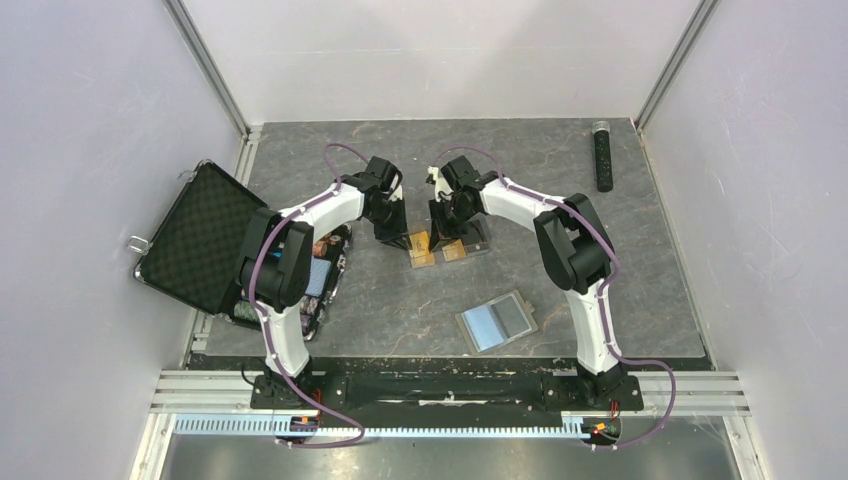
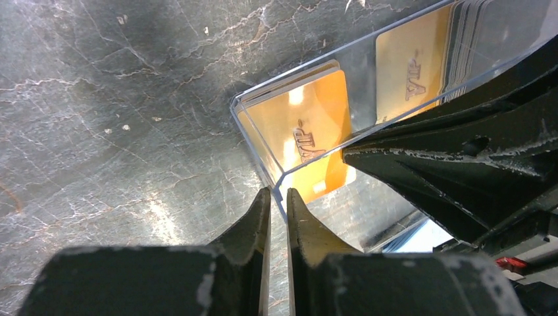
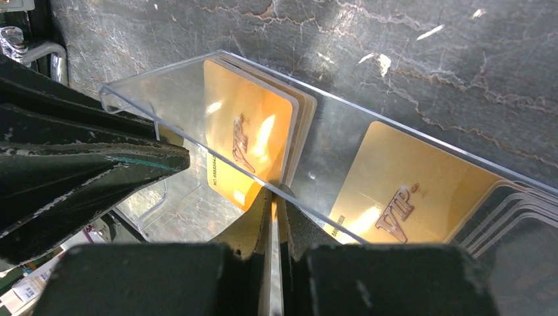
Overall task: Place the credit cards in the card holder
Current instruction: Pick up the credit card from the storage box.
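a grey, marbled table (image 1: 400, 300) sits inside plain pale walls (image 1: 90, 120). near its middle the two arms bend inward, and both grippers meet at a clear box (image 3: 329, 151) that rests on the surface.

the left gripper (image 2: 278, 201) is clamped on a thin wall of the clear box near one corner, its fingers nearly together with only the plastic between them. the right gripper (image 3: 275, 201) is at the edge of a gold card stack in the same box, fingers pressed tight together. the two grippers are close beside each other, each showing as a dark shape at the side of the other's wrist view.

the credit cards (image 3: 247, 131) are inside the clear box: a gold stack stands just ahead of the right gripper's fingertips, and another gold card lies further along to its right. from the left gripper, a gold stack sits just beyond its fingertips in the box corner.

the card holder (image 1: 497, 322) lies open with its light blue inside up, well behind both grippers toward the arm bases, on the right gripper's side and touched by neither.

an open black case (image 1: 195, 235) lies far out to the left of the left gripper. a black stick-shaped object (image 1: 603, 155) lies well beyond the right gripper, to its right.
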